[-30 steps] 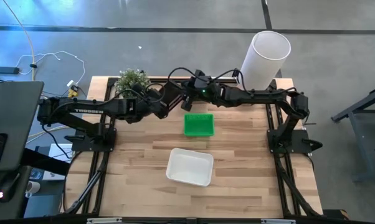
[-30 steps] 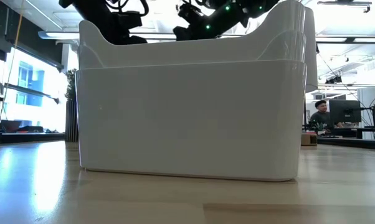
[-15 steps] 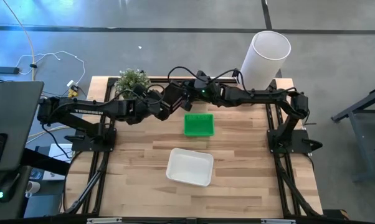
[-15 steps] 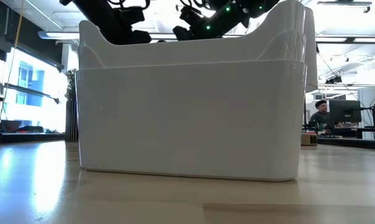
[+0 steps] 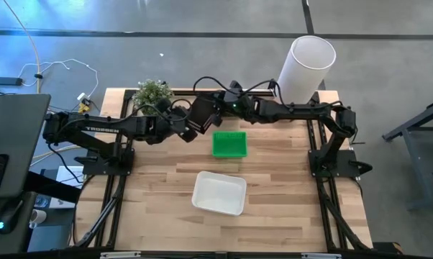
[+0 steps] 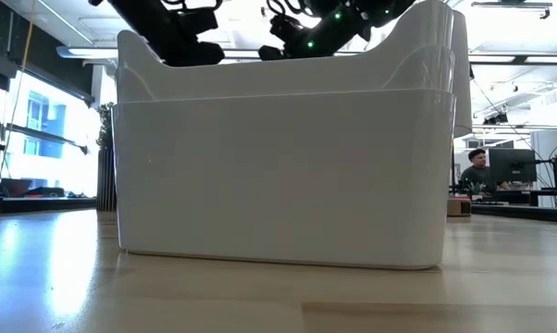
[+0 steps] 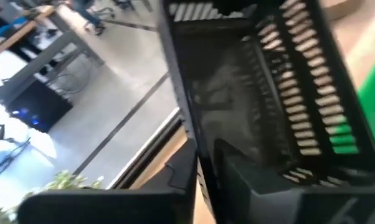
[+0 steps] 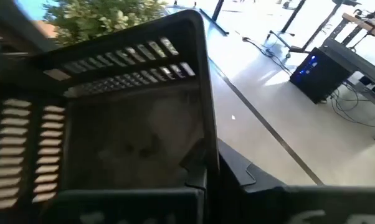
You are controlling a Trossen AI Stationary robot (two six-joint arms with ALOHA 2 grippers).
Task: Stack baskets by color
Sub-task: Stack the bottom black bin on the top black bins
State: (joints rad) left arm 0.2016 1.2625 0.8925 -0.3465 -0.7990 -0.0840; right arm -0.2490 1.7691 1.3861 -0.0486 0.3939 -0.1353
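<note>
A black slotted basket [image 5: 202, 113] hangs in the air over the table's far middle, between my two grippers. My left gripper [image 5: 190, 128] comes at it from the left and my right gripper [image 5: 218, 109] from the right; the right is shut on it and the left is starting to open. Its slotted walls fill the left wrist view [image 7: 268, 93] and the right wrist view [image 8: 113, 137]. A green basket [image 5: 229, 144] rests bottom-down on the table just below. A white basket [image 5: 219, 193] rests on the table nearer the front and fills the low view [image 6: 278, 166]. My left gripper has one upright wall of the black basket [image 7: 197, 155] between its two fingers, one inside the basket and one outside. The fingers come from the table's left, slanting a little down. The basket is lifted clear and tipped on its side. My right gripper pinches the rim of the opposite wall [image 8: 207, 149], one finger inside the basket and one outside. Its fingers come from the table's right, slanting slightly down. The basket is clear of the table, its open side turned toward this wrist.
A tall white cylinder lamp [image 5: 306, 68] stands at the far right corner and a small potted plant [image 5: 153, 92] at the far left. Bare wood lies left and right of the white basket. A person [image 6: 477, 171] sits in the room beyond the table.
My right gripper has shut on the black basket's wall; a second ago its fingers stood open beside it. The basket has stayed in the air between the two grippers, turned a little as both wrists rolled.
</note>
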